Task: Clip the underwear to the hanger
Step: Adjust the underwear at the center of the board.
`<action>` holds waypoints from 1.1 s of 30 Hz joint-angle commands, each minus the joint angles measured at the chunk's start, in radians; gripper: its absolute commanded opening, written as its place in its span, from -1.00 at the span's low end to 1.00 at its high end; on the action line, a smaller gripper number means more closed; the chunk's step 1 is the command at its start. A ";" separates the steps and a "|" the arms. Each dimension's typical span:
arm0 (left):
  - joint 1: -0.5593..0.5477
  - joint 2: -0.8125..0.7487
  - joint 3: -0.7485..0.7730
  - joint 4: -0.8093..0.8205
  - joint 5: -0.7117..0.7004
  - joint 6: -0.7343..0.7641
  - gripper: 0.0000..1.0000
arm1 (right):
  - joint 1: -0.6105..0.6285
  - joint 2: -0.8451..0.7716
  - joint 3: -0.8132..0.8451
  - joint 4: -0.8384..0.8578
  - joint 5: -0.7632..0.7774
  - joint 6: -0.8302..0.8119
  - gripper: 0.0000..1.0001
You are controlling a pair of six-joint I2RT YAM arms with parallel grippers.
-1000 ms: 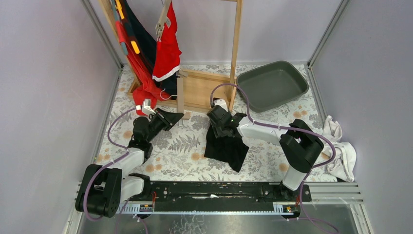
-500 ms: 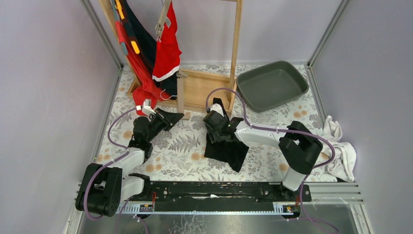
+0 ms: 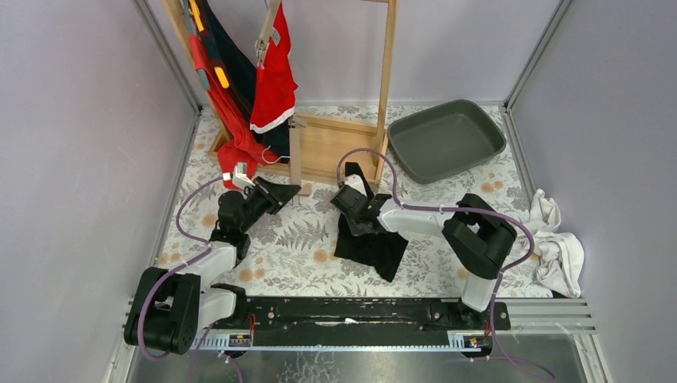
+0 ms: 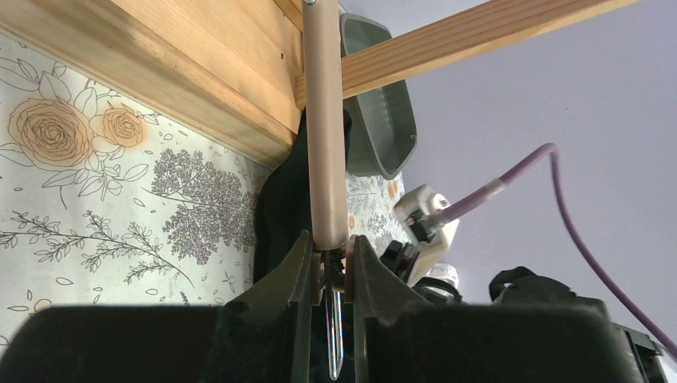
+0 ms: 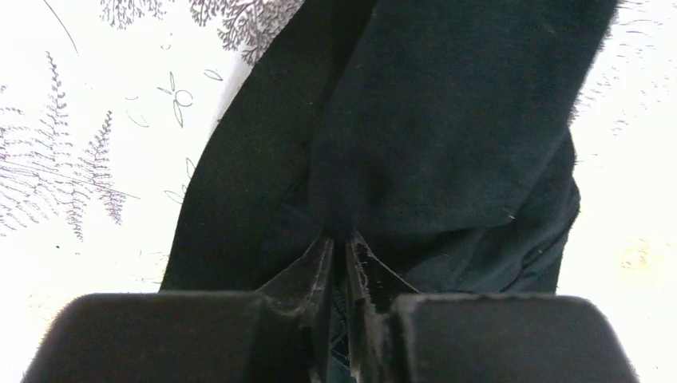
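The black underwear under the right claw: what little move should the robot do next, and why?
Probably spread it out a little. The right gripper looks pinched shut on a fold of the black underwear, which lies on the table. The left gripper holds the hanger close by, but spreading the cloth out on the table and letting go seems the next step.

We're in a robot test booth, lab-style: plain pale lilac walls (image 3: 72, 120) and metal corner posts (image 3: 169, 56) box in a flower-print table cover (image 3: 295, 239), left arm (image 3: 214, 259) and right arm (image 3: 419, 216) bolted to a rail (image 3: 551, 315), purple cables (image 3: 363, 150) looping.
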 commanded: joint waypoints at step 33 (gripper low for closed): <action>0.009 0.031 -0.005 0.107 0.017 0.003 -1.00 | -0.442 -0.337 0.008 0.046 0.203 -0.223 0.40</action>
